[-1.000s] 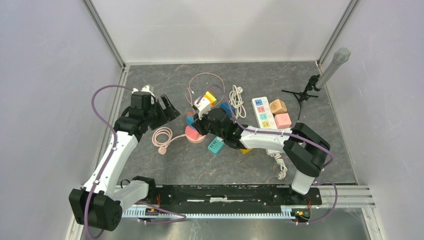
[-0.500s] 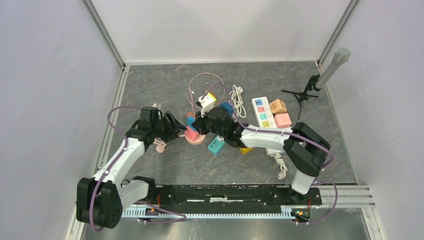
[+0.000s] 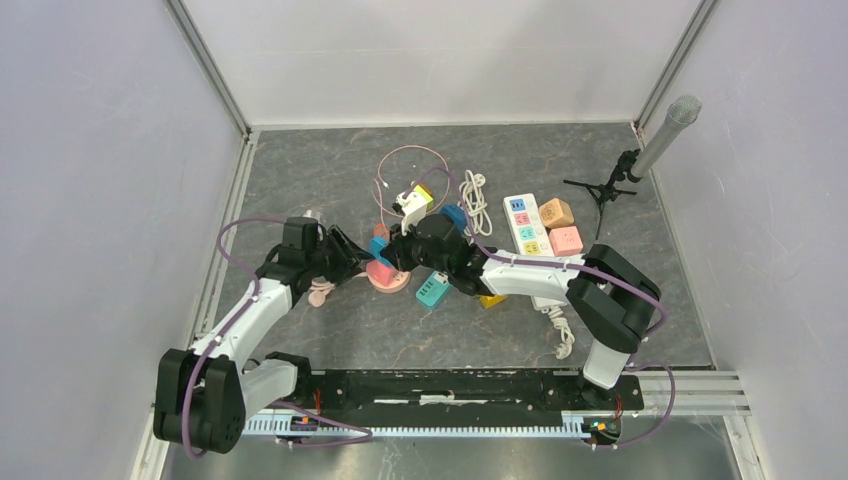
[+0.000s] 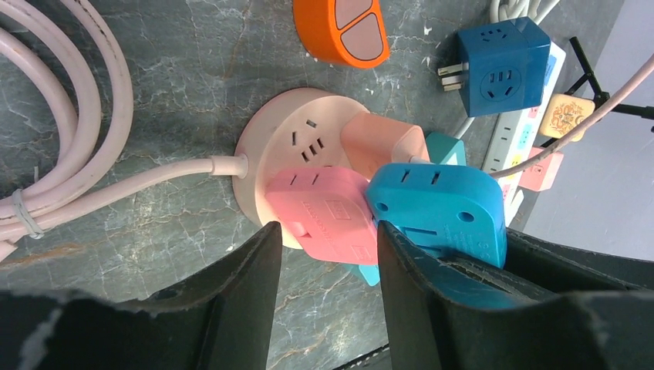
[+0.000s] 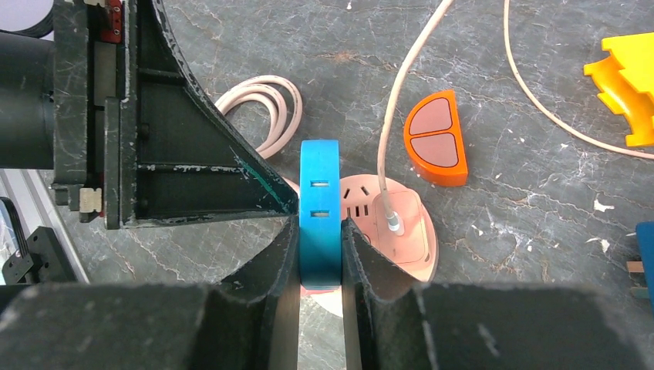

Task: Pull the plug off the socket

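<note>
On the dark marbled surface (image 4: 170, 46) the round pink socket (image 4: 270, 146) lies flat just left of centre, its pale pink cord (image 4: 62, 116) running off its left side into a loose coil. A pink plug adapter (image 4: 324, 212) sits over the socket's near edge, and a peach charger plug (image 4: 382, 142) with a thin cable is seated in the socket's far side. The left end effector (image 4: 328, 231) is partly open with one finger on each side of the pink plug adapter. The wrist view does not show whether the pads touch it. The right end effector (image 5: 320, 231) reaches in from the opposite side and pinches a blue plug adapter (image 5: 320, 208) by its two broad faces. It holds the adapter on edge over the socket and close against the pink plug adapter. I cannot tell whether the blue adapter's pins are in any outlet. One finger of the left end effector has its tip right beside the blue adapter's edge. An orange half-round piece (image 5: 434, 139) lies near the socket on its far side, apart from it. A dark blue cube adapter (image 4: 497, 65) lies farther right with its prongs pointing left. A white power strip (image 3: 527, 225) lies well to the right, with small coloured blocks beside it.
</note>
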Controlling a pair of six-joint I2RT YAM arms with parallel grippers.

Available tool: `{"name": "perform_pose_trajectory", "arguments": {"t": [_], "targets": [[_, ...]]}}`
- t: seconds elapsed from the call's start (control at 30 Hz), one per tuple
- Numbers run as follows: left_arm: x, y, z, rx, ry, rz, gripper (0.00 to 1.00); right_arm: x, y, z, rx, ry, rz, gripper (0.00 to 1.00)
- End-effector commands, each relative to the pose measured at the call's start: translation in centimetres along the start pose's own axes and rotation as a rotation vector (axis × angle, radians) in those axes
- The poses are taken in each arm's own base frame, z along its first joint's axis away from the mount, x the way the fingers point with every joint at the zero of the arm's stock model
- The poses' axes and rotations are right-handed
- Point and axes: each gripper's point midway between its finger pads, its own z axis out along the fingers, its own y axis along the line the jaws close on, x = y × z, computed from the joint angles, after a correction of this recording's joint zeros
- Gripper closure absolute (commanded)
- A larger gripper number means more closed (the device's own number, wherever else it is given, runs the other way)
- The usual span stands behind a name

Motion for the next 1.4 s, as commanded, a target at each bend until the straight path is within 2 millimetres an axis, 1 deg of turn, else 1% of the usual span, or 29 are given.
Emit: {"name": "perform_pose_trajectory", "arguments": {"t": [0.0,0.2,0.3,0.43,0.57,0.73,0.83,0.9,1.0,1.1,1.23,1.37], "targets": [[-0.7,-0.2,0.5,0.019,-0.039,-0.038,0.46,-1.6,1.8,0.3,-0.075,-0.046,0.017,1.00],[-0.6,0.2,1.1,0.023,-0.054,-0.074,0.50,-1.8,3.1,-0.1,-0.154,-0.072,0.008,1.00],[-0.8,0.4,1.1,0.012,-0.064,-0.082,0.51,-1.9,3.4,-0.3,-0.175,-0.081,0.000,1.00],[-0.6,1.3,1.2,-0.022,-0.068,-0.091,0.53,-2.3,3.9,-0.7,-0.208,-0.104,-0.023,1.00],[0.0,2.4,1.2,-0.061,-0.060,-0.096,0.55,-3.2,4.5,-1.3,-0.242,-0.154,-0.040,1.00],[0.6,4.0,1.0,-0.123,-0.056,-0.092,0.56,-5.2,4.6,-2.0,-0.238,-0.230,-0.027,1.00],[0.8,4.5,0.9,-0.135,-0.055,-0.093,0.57,-5.8,4.1,-1.9,-0.206,-0.245,0.019,1.00],[0.9,4.6,1.0,-0.137,-0.051,-0.092,0.57,-5.9,4.4,-1.8,-0.220,-0.244,0.023,1.00],[0.9,4.3,1.0,-0.122,-0.051,-0.089,0.57,-5.4,4.4,-1.5,-0.219,-0.228,0.040,1.00],[0.8,3.6,1.0,-0.092,-0.046,-0.077,0.57,-5.1,3.9,-1.4,-0.192,-0.215,0.055,1.00],[0.4,2.4,0.7,-0.057,-0.040,-0.062,0.57,-3.8,3.1,-0.9,-0.153,-0.163,0.060,1.00],[-0.4,1.5,-0.3,-0.048,-0.072,-0.050,0.57,-2.2,2.9,-0.7,-0.149,-0.113,0.086,1.00]]}}
